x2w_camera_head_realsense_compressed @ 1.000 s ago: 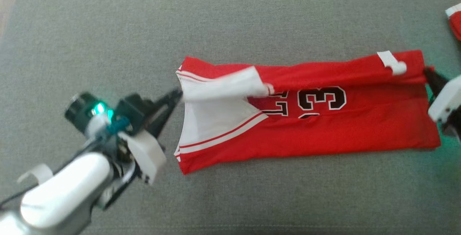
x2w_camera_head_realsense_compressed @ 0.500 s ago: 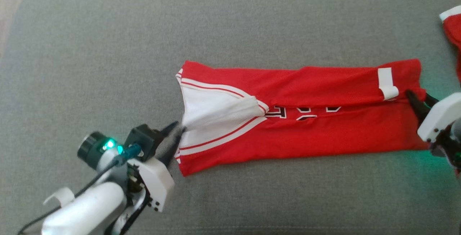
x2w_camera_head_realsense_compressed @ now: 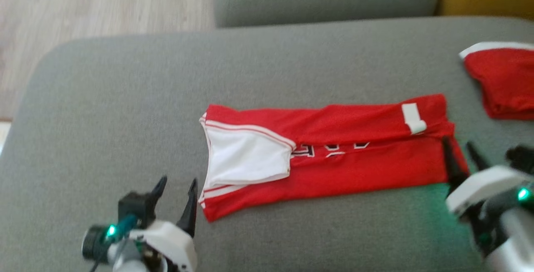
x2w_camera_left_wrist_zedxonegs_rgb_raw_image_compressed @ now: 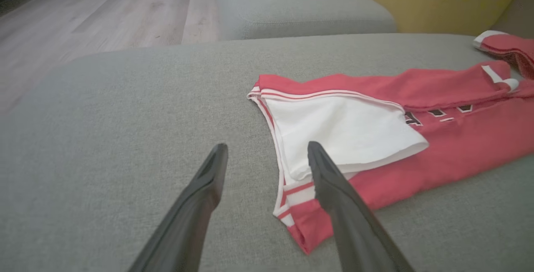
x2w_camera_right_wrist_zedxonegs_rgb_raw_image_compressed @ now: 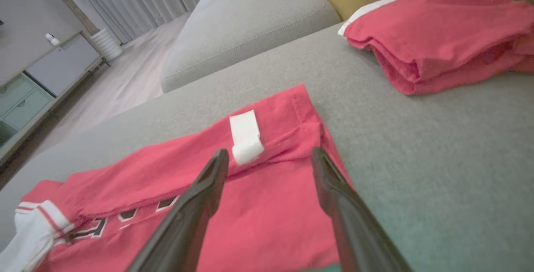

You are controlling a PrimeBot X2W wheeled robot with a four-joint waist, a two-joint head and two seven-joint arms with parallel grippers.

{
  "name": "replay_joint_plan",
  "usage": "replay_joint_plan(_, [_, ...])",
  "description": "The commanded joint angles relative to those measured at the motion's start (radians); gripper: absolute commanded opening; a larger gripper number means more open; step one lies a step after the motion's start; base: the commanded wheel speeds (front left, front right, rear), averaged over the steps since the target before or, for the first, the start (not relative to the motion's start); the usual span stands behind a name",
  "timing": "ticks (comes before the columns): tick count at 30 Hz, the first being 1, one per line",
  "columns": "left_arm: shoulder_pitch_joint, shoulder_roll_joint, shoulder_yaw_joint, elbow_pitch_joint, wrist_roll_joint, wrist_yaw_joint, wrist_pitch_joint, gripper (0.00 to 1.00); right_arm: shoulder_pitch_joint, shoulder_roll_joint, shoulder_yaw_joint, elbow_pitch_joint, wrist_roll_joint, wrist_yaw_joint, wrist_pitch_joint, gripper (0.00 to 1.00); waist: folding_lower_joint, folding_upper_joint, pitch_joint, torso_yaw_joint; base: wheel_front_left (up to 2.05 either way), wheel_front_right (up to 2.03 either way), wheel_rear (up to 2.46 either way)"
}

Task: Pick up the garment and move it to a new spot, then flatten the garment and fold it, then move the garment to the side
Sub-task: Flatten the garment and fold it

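I see left claw [x2w_camera_head_realsense_compressed: 178, 179] and right claw [x2w_camera_head_realsense_compressed: 456, 142] spread at the bottom corners. The garment [x2w_camera_head_realsense_compressed: 354, 172] folds over its lettering; a red pile [x2w_camera_head_realsense_compressed: 505, 84] runs off right.

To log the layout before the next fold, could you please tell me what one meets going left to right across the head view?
In order: left gripper, jaws apart → red jersey → folded red garment. The right gripper overlaps the last two, so it is left out.

Jersey [x2w_camera_head_realsense_compressed: 354, 172] lettering [x2w_camera_head_realsense_compressed: 318, 150] half-hidden by fold, unreadable.
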Motion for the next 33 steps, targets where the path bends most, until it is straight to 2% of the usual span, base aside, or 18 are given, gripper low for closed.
replay_joint_plan(1, [-0.012,0.012,0.063,-0.027,-0.004,0.015,-0.018,1.00,0.013,0.008,0.004,-0.040,-0.011,0.007,-0.023,1.00,0.0001,-0.0001,-0.050,-0.023,0.00,0.00,0.00])
replay_joint_plan(4, [0.054,-0.016,0.120,-0.054,0.008,0.046,-0.028,1.00,0.058,0.046,-0.011,-0.066,-0.058,0.007,-0.059,1.00,0.0001,-0.0001,-0.074,-0.031,0.00,0.00,0.00])
replay_joint_plan(6, [0.092,-0.044,0.173,-0.093,0.053,0.057,-0.029,1.00,0.084,0.066,-0.027,-0.075,-0.087,0.007,-0.078,1.00,0.0001,-0.0001,-0.087,-0.032,0.00,0.00,0.00])
replay_joint_plan(10, [0.200,-0.083,0.293,-0.156,0.163,0.041,-0.029,1.00,0.122,0.099,-0.052,-0.091,-0.140,0.007,-0.119,1.00,0.0001,-0.0001,-0.109,-0.032,0.00,0.00,0.00])
replay_joint_plan(14, [0.304,-0.139,0.371,-0.183,0.279,0.024,-0.029,1.00,0.149,0.109,-0.083,-0.076,-0.212,0.007,-0.151,1.00,0.0001,-0.0001,-0.125,-0.024,0.00,0.00,0.00])
replay_joint_plan(19, [0.384,-0.200,0.414,-0.187,0.397,-0.026,-0.029,1.00,0.142,0.129,-0.151,-0.024,-0.268,0.007,-0.143,1.00,0.0001,-0.0001,-0.124,0.010,0.00,0.00,0.00])
replay_joint_plan(21, [0.400,-0.233,0.428,-0.180,0.446,-0.057,-0.030,1.00,0.098,0.142,-0.210,0.020,-0.277,0.007,-0.112,1.00,0.0001,-0.0001,-0.114,0.034,0.00,0.00,0.00])
replay_joint_plan(24, [0.398,-0.268,0.438,-0.167,0.497,-0.097,-0.030,1.00,0.014,0.128,-0.280,0.103,-0.321,0.007,-0.044,1.00,0.0001,-0.0001,-0.091,0.068,0.00,0.00,0.00])
replay_joint_plan(33, [0.388,-0.318,0.469,-0.134,0.550,-0.162,-0.030,1.00,-0.170,0.082,-0.378,0.315,-0.440,0.007,0.104,1.00,0.0001,-0.0001,-0.035,0.100,0.00,0.00,0.00])
